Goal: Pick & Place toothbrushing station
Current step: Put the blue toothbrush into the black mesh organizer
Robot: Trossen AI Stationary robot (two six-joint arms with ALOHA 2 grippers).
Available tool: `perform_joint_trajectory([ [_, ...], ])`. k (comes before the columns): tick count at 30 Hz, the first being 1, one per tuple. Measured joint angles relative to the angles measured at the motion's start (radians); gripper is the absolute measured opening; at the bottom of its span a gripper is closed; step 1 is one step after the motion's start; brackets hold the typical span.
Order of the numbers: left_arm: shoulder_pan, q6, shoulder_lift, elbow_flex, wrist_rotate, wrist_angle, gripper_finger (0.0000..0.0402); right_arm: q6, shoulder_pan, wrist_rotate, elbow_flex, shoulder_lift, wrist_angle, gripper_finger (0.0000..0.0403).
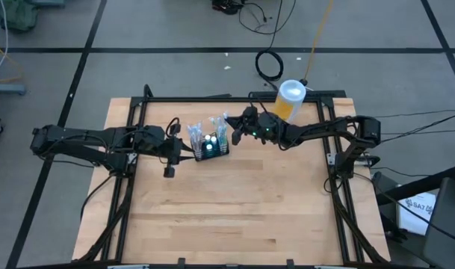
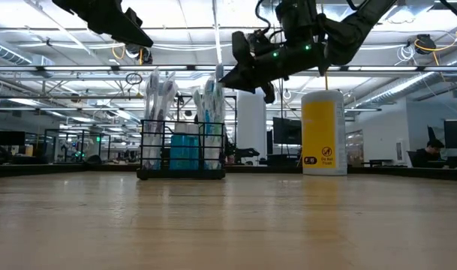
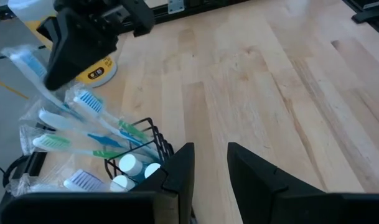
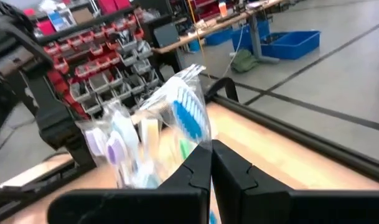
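Note:
The black wire-mesh caddy (image 1: pixel 211 147) stands on its base on the wooden table, left of the middle and toward the far side. It holds wrapped white-and-blue toothbrushes (image 2: pixel 212 101) standing upright and teal toothpaste tubes (image 2: pixel 185 152). My left gripper (image 3: pixel 211 174) is open, up in the air just left of the caddy (image 3: pixel 153 144). My right gripper (image 2: pixel 232 75) is shut, above the caddy's right end, beside the tops of the toothbrush packets (image 4: pixel 188 112). My right gripper comes from the table's right, slanting down, with its shut fingertips (image 4: pixel 201 163) right by the top of the wrapped toothbrushes. I cannot tell whether they touch the wrapping.
A yellow cylindrical canister (image 1: pixel 290 100) with a white lid stands at the table's far edge, right of the caddy and close behind my right arm. Black frame rails (image 1: pixel 130 127) run along the table's sides. The near half of the table (image 1: pixel 234 217) is bare wood.

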Motion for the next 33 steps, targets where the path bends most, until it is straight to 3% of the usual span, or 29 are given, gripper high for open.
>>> perform_joint_trajectory([
  [4,0.0,-0.001,0.0,0.0,0.0,0.0,0.0102,-0.002,0.0,-0.005,0.0,-0.003,0.031,0.0],
  [14,0.0,-0.004,0.0,0.0,0.0,-0.001,0.0102,0.096,-0.003,-0.155,0.0,-0.041,0.071,0.0],
  [24,0.0,-0.009,0.0,0.0,0.0,-0.001,0.0102,0.135,-0.008,-0.189,0.002,-0.064,0.15,0.0],
  [33,0.0,-0.01,0.0,0.0,0.0,-0.002,0.0102,0.246,-0.022,-0.208,0.0,-0.062,-0.021,0.0],
])
